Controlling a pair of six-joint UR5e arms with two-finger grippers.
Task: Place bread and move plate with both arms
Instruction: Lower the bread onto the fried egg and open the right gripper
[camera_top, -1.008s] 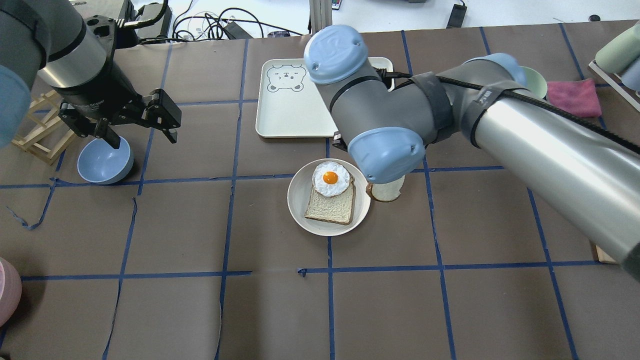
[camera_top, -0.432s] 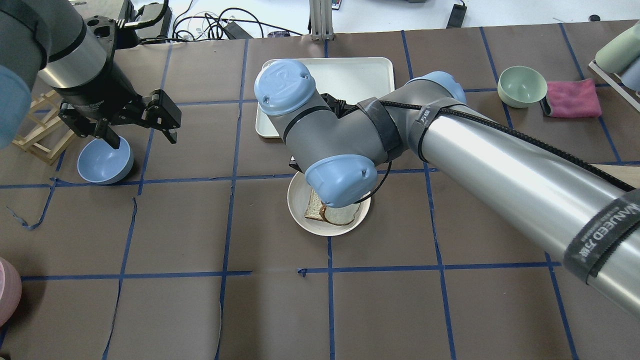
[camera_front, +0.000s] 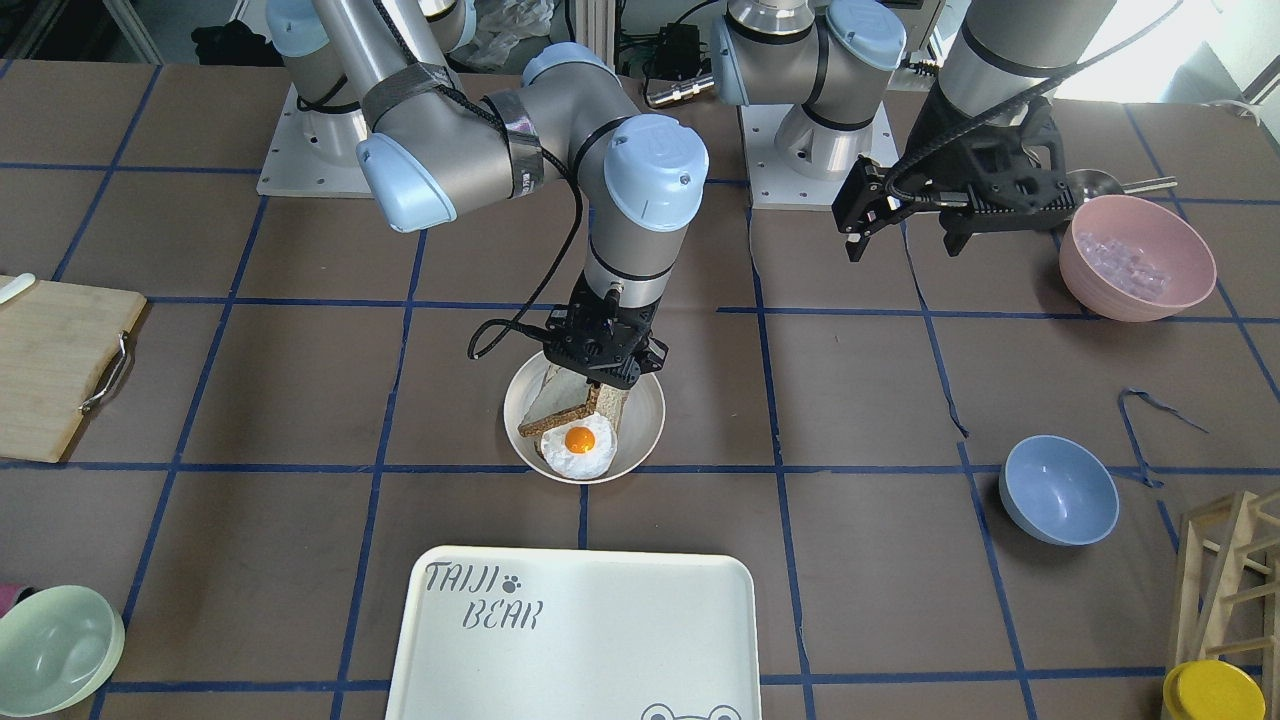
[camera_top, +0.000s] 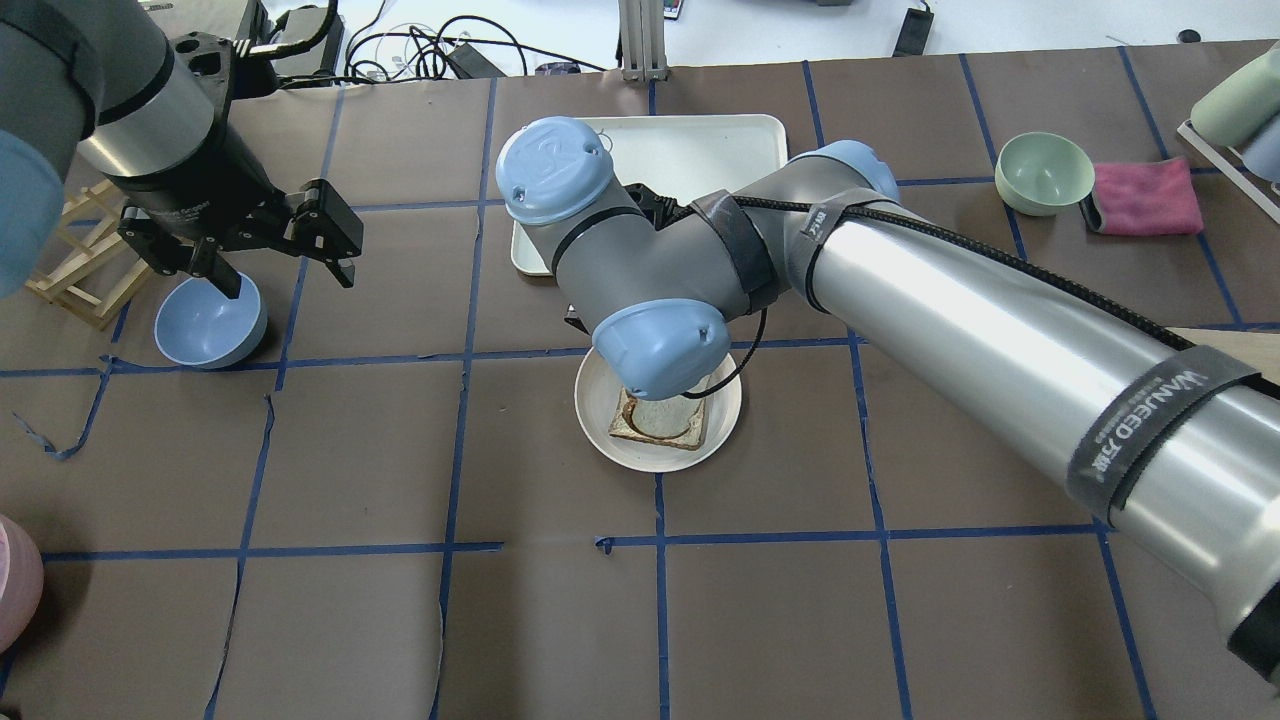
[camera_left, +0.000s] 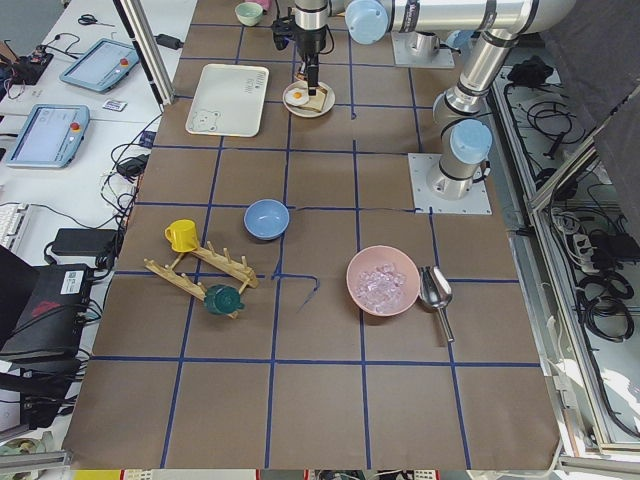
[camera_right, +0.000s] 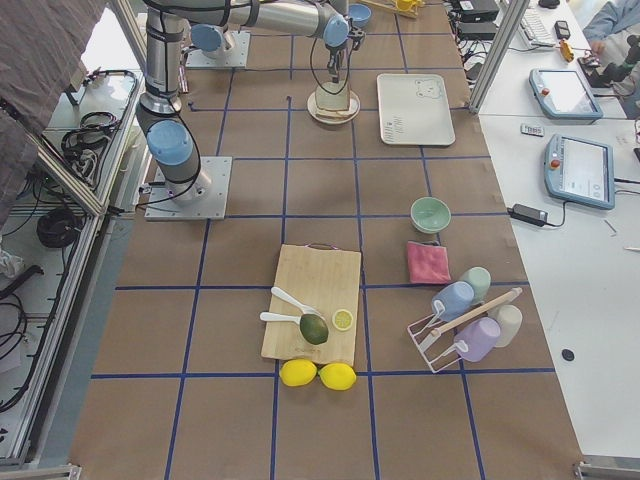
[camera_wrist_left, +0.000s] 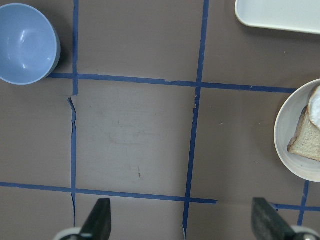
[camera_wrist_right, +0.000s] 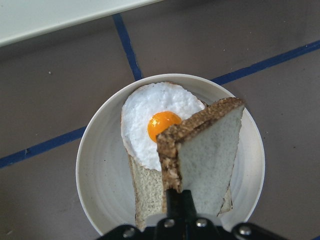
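The right pincer (camera_wrist_right: 175, 194) is pinching the bread (camera_wrist_right: 210, 150) by its upper edge, fingers closed tight on the slice, which is standing nearly on edge with its dark crust lowermost and its pale face turned aside. The slice is hanging directly over the plate (camera_wrist_right: 102, 170), just above a paler slice (camera_wrist_right: 145, 195) that is lying flat there and carrying a fried egg (camera_wrist_right: 150, 107); whether the held bread is touching either is not clear. Judging by this, the placing is under way but not finished: the bread is waiting to be laid flat over the egg and let go, and the shifting of the plate with both arms is not yet begun. The left pincer (camera_top: 285, 272) is hovering wide open and empty, well apart from the plate, beside a blue bowl (camera_top: 205, 320) on the worktop (camera_top: 400, 620). The plate is sitting near the large white tray (camera_top: 700, 150), apart from it
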